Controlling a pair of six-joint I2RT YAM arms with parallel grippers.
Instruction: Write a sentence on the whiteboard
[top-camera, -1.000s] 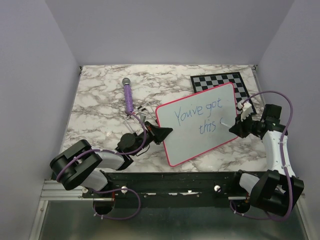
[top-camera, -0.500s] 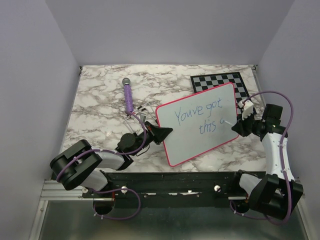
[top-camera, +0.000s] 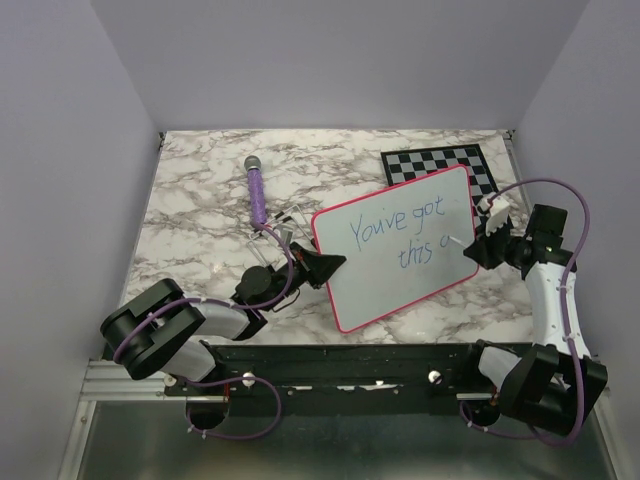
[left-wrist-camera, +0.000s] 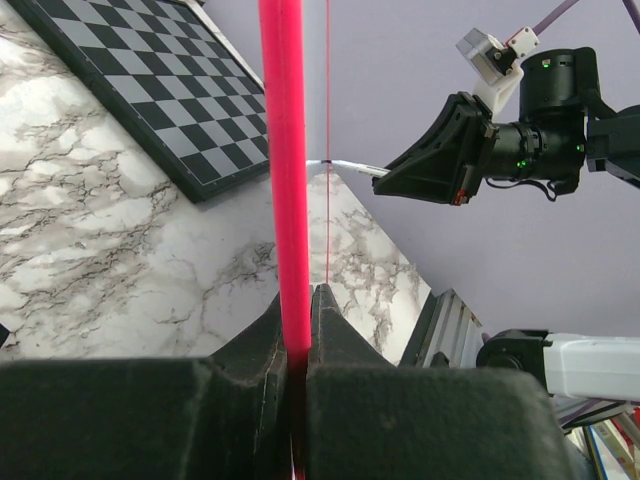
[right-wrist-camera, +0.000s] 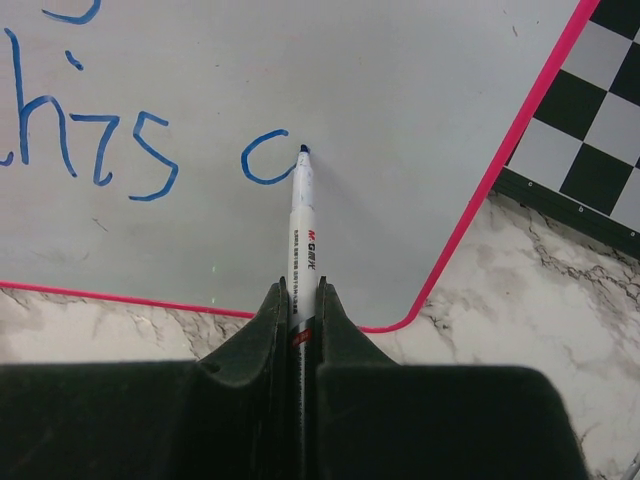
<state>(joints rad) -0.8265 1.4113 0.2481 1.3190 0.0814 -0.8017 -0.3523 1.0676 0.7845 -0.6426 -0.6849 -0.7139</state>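
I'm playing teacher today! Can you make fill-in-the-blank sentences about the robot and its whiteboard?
1. The right gripper is shut on a ___, tip on the whiteboard.
2. The sentence there is written in ___ ink.
3. The left gripper clamps the whiteboard's rim; the checkered board behind it is a ___.
Missing words: marker, blue, chessboard.

Two robot arms, the left arm (top-camera: 215, 320) and the right arm (top-camera: 552, 290), share one marble table (top-camera: 200, 220) with one whiteboard (top-camera: 395, 280), carrying two lines of blue writing (top-camera: 395, 232), three words and one lone curve, one marker pen (right-wrist-camera: 301, 215), one checkered board (top-camera: 440, 163) and one purple wand-shaped object (top-camera: 257, 192)
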